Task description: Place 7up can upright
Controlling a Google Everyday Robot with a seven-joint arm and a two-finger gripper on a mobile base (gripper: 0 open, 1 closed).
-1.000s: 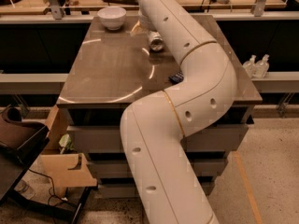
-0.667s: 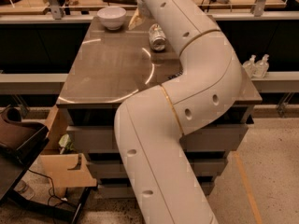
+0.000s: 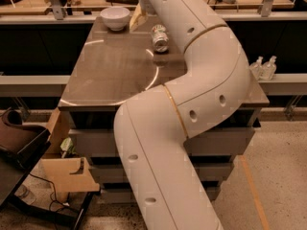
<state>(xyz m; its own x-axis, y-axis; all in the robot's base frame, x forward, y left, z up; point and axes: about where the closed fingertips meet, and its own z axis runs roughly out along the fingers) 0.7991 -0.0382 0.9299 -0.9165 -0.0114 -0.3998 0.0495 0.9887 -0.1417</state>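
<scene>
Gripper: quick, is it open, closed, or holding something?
Gripper: holding nothing; whether open or closed cannot be told.
7up can lies on the table beside the arm.

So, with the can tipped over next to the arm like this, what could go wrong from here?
1. The small silvery aluminium drink can lies tipped on the grey table, close beside the white arm; a nudge might send it rolling.
2. The gripper at the arm's upper end holds nothing, so the can is still free to roll.
3. The white bowl stands nearby and could be struck.
</scene>
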